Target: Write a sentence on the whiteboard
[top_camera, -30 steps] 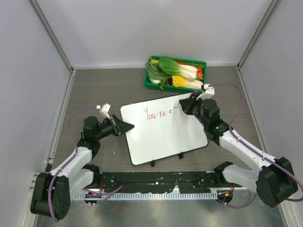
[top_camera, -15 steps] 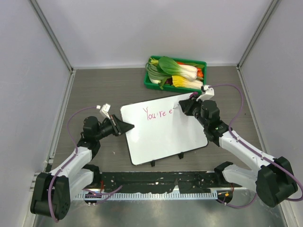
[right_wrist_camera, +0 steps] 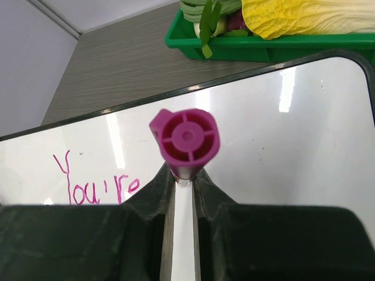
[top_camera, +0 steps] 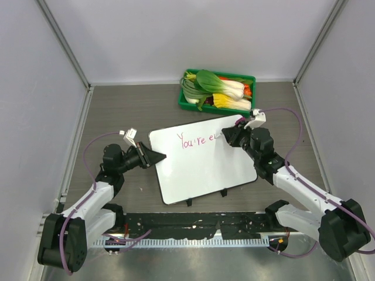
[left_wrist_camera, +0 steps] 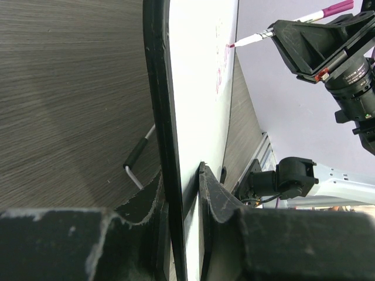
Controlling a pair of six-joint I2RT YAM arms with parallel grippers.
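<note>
Item: the whiteboard (top_camera: pixel 205 170), a white rectangular panel with rounded corners and a thin black rim. It sits at the middle of the surface (top_camera: pixel 117 111), turned slightly askew, with small black clips (top_camera: pixel 188 202) on its near edge. Handling, as judged: stiff, light and thin, with a glossy face that would be slippery under a fingertip and easy to smear. It is likely to skate or pivot under pen pressure unless pinned. The rim is the best place to take hold, well away from the ink. The left hand (left_wrist_camera: pixel 181 173) does exactly that, closed over the left edge with one finger on each face of the panel. Writing: the sentence (top_camera: pixel 194 140), thin pink-magenta cursive along the far edge, reads "You're e" plus a fresh stroke too small to make out. The ink looks wet-erase fragile, so nothing should drag across it. No brand, label or print is legible anywhere on the board. Accessory: a marker (right_wrist_camera: pixel 186 140) with a slim hard barrel and a magenta end. The right hand (right_wrist_camera: pixel 183 186) is clamped tight on it at the board's far right corner, tip pointing at the end of the written line. Beyond, far and slightly right: a green crate (top_camera: pixel 183 99) of leafy vegetables (top_camera: pixel 220 85), just clear of the board.
</note>
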